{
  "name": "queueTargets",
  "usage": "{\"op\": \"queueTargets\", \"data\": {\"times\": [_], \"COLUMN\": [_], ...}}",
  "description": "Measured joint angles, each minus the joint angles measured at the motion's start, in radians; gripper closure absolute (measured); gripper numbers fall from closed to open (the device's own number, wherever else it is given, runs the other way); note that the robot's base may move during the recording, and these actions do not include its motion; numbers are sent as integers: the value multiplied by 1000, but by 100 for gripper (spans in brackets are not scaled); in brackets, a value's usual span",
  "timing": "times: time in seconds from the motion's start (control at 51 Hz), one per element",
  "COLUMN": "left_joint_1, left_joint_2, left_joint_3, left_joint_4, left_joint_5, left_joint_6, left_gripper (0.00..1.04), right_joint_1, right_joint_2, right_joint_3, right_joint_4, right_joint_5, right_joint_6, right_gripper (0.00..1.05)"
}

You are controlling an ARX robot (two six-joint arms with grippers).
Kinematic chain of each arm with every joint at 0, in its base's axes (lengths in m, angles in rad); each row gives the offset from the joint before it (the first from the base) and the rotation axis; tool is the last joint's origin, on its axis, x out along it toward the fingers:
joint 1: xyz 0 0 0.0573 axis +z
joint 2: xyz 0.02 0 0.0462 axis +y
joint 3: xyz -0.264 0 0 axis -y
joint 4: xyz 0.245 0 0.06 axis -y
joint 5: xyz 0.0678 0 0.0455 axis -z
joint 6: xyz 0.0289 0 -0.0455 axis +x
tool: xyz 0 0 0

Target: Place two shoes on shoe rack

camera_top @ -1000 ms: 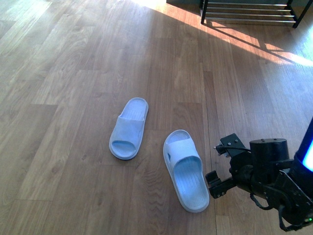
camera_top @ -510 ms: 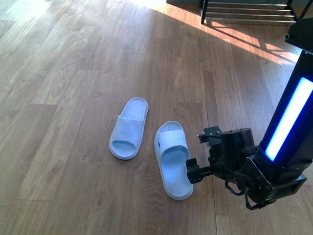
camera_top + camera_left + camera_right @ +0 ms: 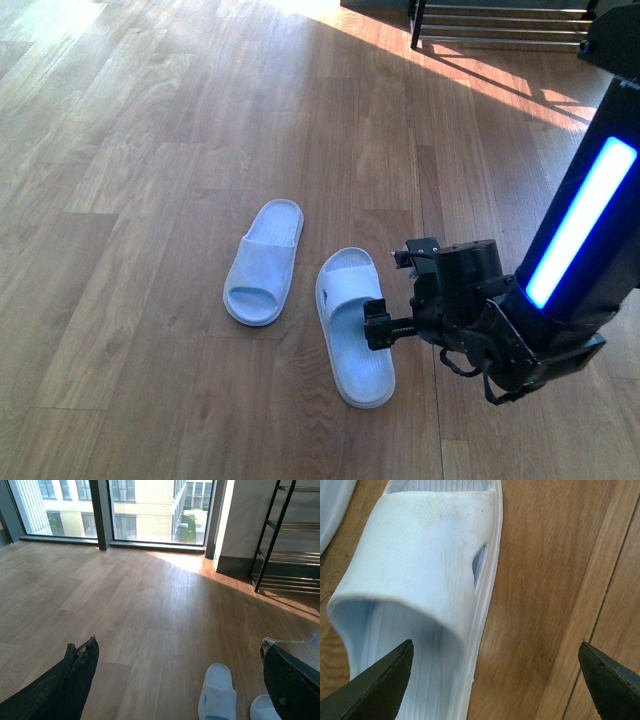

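Front view shows mostly a wooden floor point(image 3: 150, 150). The shoe rack point(image 3: 505, 42) stands at the upper right edge of the frame, well apart from the shoes, and only its lowest rods are in view. The right arm point(image 3: 580, 230), with a glowing blue light strip, comes in from the right. Its right gripper point(image 3: 395, 290) hangs low, just beside one pale blue rubber slide point(image 3: 352, 325) near the centre. A second slide point(image 3: 263, 262) lies a little to the left of it. Both slides are on the floor, so nothing is on the rack yet.

In the right wrist view the fingers are spread wide and hold nothing. The strap edge of the slide lies between them, one tip over the footbed and the other over bare floor. In my judgement, the step in hand is grasping this slide. The gripper should go lower, then close on the side wall by the strap. The rubber is soft, so a deep bite would be safer than a tip pinch.

The left gripper point(image 3: 177, 660) is also spread open and empty, high above the floor.

I can read no brand or writing anywhere. The strap shows only a small vent slot point(image 3: 479, 562).
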Motion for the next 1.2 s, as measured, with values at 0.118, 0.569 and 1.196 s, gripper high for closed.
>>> {"op": "queueTargets", "data": {"times": [0.118, 0.569, 1.196], "left_joint_1": [0, 0, 0], "left_joint_2": [0, 0, 0], "left_joint_3": [0, 0, 0], "left_joint_4": [0, 0, 0], "left_joint_5": [0, 0, 0], "left_joint_6": [0, 0, 0], "left_gripper": [9, 9, 9], "right_joint_1": [18, 25, -264], "right_joint_2": [65, 136, -455], "right_joint_3": [129, 333, -430], "right_joint_4": [-95, -183, 290], "right_joint_5": [22, 89, 56], "right_joint_6": [19, 32, -57], "right_gripper": [9, 81, 103]}}
